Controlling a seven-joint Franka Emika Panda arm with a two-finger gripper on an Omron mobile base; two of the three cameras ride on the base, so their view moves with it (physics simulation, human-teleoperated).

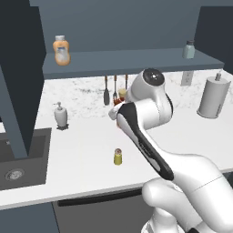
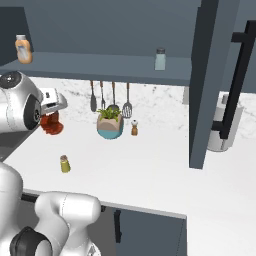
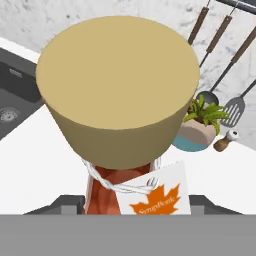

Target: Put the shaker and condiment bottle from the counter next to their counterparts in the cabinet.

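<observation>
The condiment bottle [image 3: 107, 192] is seen from above, its tan cap [image 3: 117, 85] close to the camera and a white maple-leaf tag at its neck. My gripper [image 3: 135, 200] is closed on the bottle, with one dark fingertip [image 3: 70, 201] on each side of the bottle's neck. In the right base view the hand sits over the red-brown bottle [image 2: 51, 124] on the counter. The yellow-olive shaker [image 1: 118, 156] stands alone near the counter's front, well apart from the hand. On the cabinet shelf [image 1: 136, 59] stand the squat orange bottle [image 1: 61, 50] at the left and the pale grey-green shaker [image 1: 189, 49] at the right.
A sink [image 1: 18, 159] lies at the left with a soap dispenser [image 1: 61, 116] behind it. A potted plant [image 2: 110, 125], a small pepper mill [image 2: 134, 128] and hanging utensils [image 2: 102, 95] are by the wall. A paper towel roll [image 1: 213, 98] stands at the right. An open cabinet door [image 2: 205, 85] juts out.
</observation>
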